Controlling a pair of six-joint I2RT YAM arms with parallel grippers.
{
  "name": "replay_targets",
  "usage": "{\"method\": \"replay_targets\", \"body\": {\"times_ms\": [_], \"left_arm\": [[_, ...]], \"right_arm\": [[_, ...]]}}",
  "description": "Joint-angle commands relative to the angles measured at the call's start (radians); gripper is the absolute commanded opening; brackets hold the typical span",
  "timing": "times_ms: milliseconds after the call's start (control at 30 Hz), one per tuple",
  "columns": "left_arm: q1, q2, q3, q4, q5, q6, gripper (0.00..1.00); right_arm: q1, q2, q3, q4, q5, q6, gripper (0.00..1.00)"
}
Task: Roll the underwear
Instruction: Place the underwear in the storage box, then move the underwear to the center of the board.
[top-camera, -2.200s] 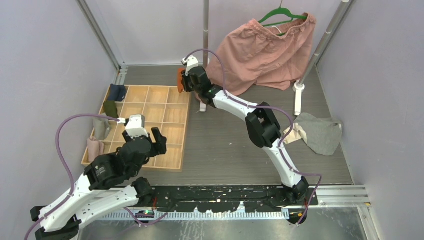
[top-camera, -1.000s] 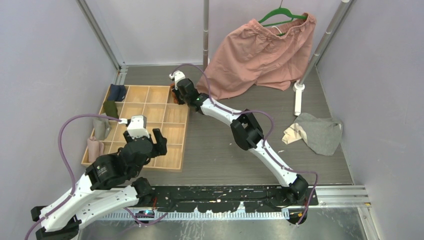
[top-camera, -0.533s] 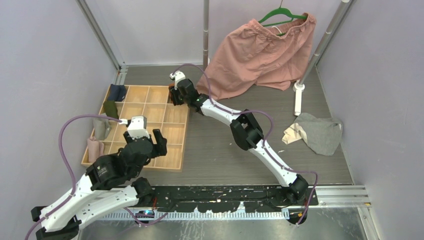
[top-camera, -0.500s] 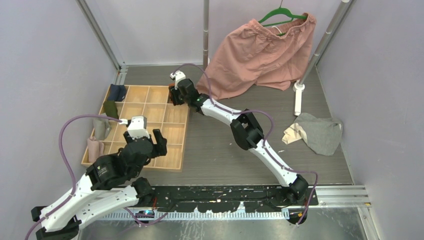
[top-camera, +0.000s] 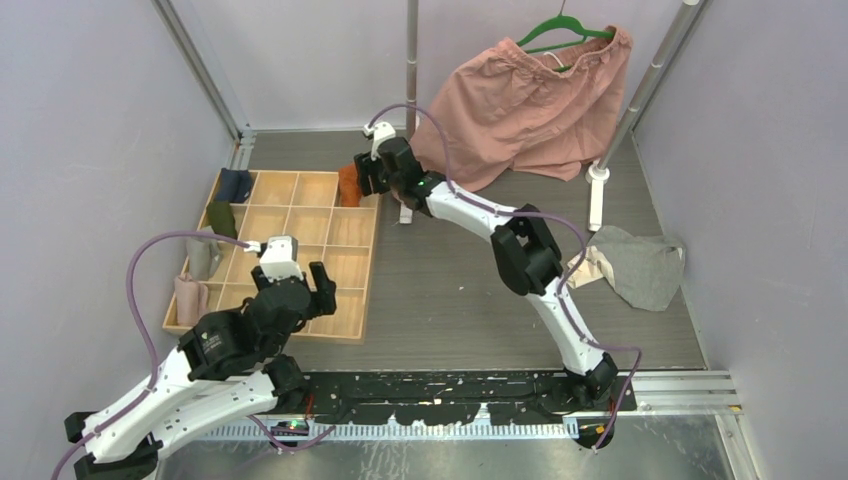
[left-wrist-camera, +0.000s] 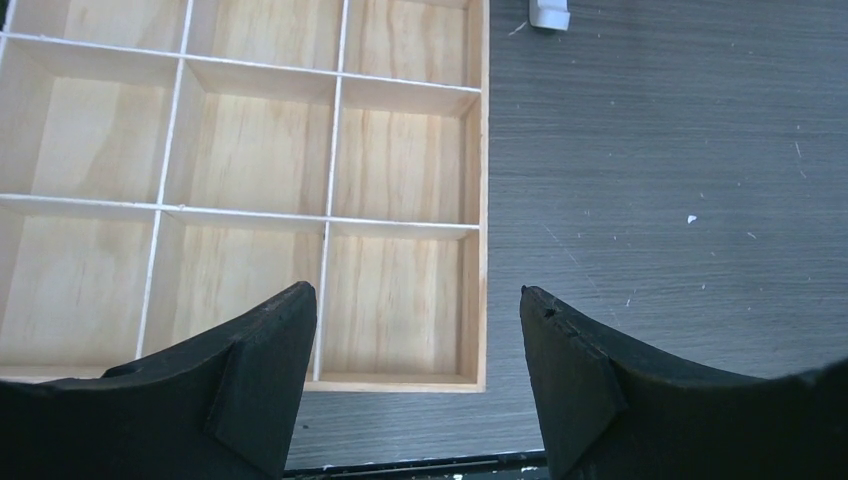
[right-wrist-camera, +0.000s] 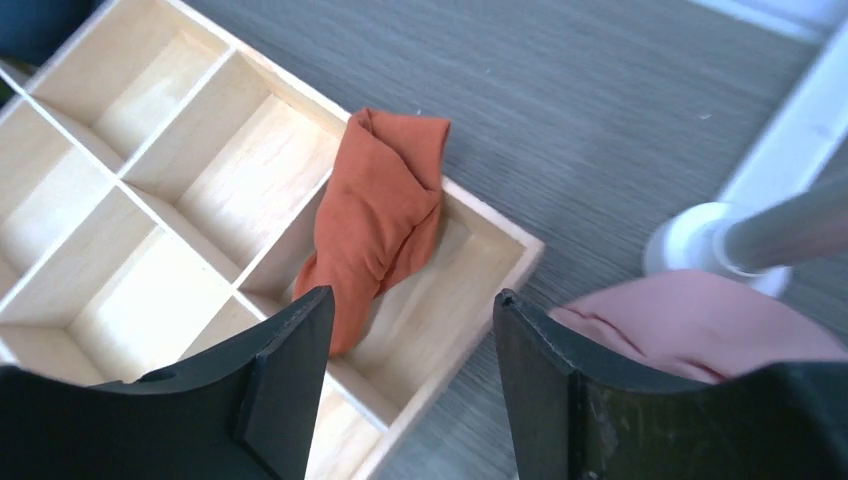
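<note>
Grey table (top-camera: 440, 290): the rust-orange underwear (right-wrist-camera: 380, 215) sits bunched in the wooden tray's (right-wrist-camera: 497, 225) 1 o'clock corner compartment. My right fingers (right-wrist-camera: 285, 380) gape empty above it. I keep my left fingers (left-wrist-camera: 265, 370) wide, holding nothing. I see the grey underwear (top-camera: 645, 265) at 3 o'clock.

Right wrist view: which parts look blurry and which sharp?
Right wrist view: the rust-orange underwear in the tray is in focus; the pink shorts and pole foot at the right edge look soft, likely nearer the lens. Top view: evenly lit and sharp.
</note>
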Motion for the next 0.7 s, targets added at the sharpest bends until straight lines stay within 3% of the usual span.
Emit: {"method": "replay_targets", "body": {"times_ms": [0,267,467,567,667], "left_arm": [[0.003,-0.001,-0.025,0.052,0.009,-0.029,0.76],[0.003,0.017,-0.111,0.136,0.06,-0.052,0.76],[0.005,0.08,-0.189,0.296,0.133,-0.06,0.76],[0.004,0.125,-0.201,0.343,0.162,-0.062,0.76],[0.005,0.17,-0.216,0.4,0.189,-0.057,0.76]], "right_arm": [[0.002,-0.234,-0.137,0.112,0.019,-0.002,0.65],[0.002,-0.636,-0.641,0.096,0.145,0.106,0.71],[-0.013,-1.013,-0.973,-0.196,0.478,0.255,0.75],[-0.115,-1.173,-1.072,-0.376,0.556,0.401,0.75],[-0.397,-1.294,-1.169,-0.482,0.49,0.483,0.78]]}}
